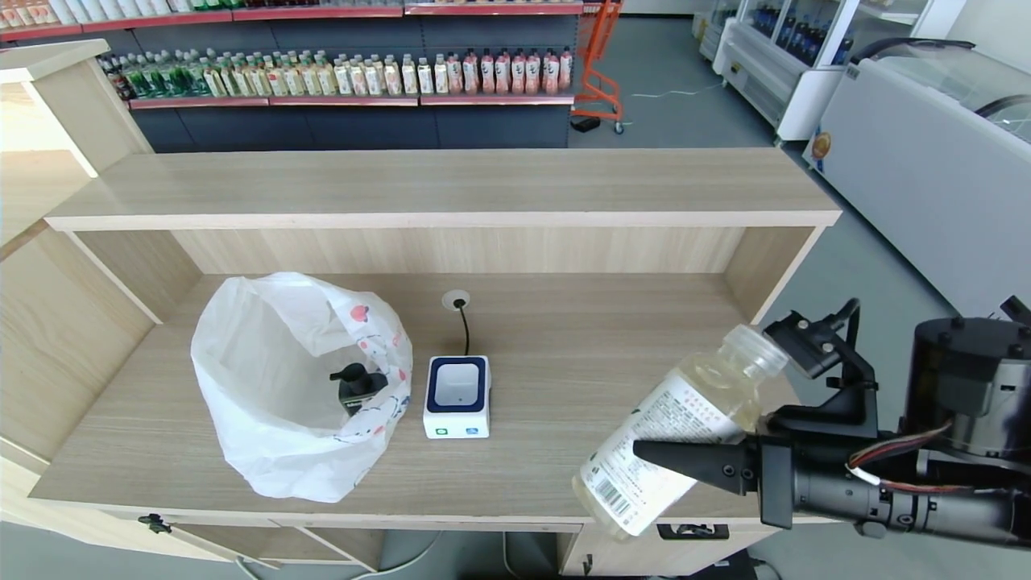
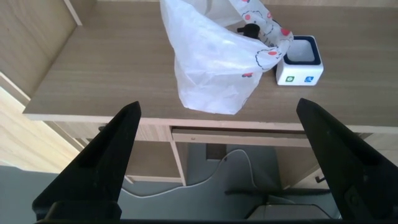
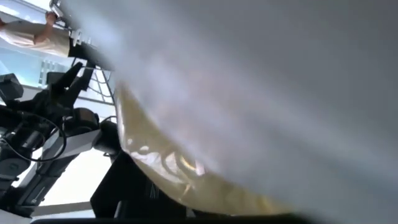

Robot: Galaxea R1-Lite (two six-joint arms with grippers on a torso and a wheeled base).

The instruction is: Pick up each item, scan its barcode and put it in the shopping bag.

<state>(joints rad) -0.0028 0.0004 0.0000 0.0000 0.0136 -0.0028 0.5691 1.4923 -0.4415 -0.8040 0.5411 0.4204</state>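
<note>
Shop floor: long shelves (image 1: 346, 76) of bottled drinks at the back, chest freezers (image 1: 918, 153) on the right.

Counter (image 1: 564, 354): pale wood, with a raised ledge along the far side and side walls.

Shopping bag (image 1: 266, 379): white plastic with red print, standing open on the left part of the counter, mouth turned toward the right; seen from the near side in the left wrist view (image 2: 211, 68).

Left gripper (image 2: 219, 124): fingers spread wide, nothing between them, held off the counter's near edge, in front of the bag.

Right gripper (image 1: 668, 451): clamped on the bottle at the counter's near right corner.

Bottle (image 1: 676, 435): clear plastic, pale yellow liquid, white label with barcode near its base; held tilted, cap up and away, base low and over the near edge. Well apart from the scanner.

Scanner (image 1: 457, 395): white box with a dark-framed window facing up, just right of the bag.

Pump bottle (image 1: 357, 385): dark, inside the bag, upright.

Cable (image 1: 464, 326): black, from scanner to a round port behind it.
</note>
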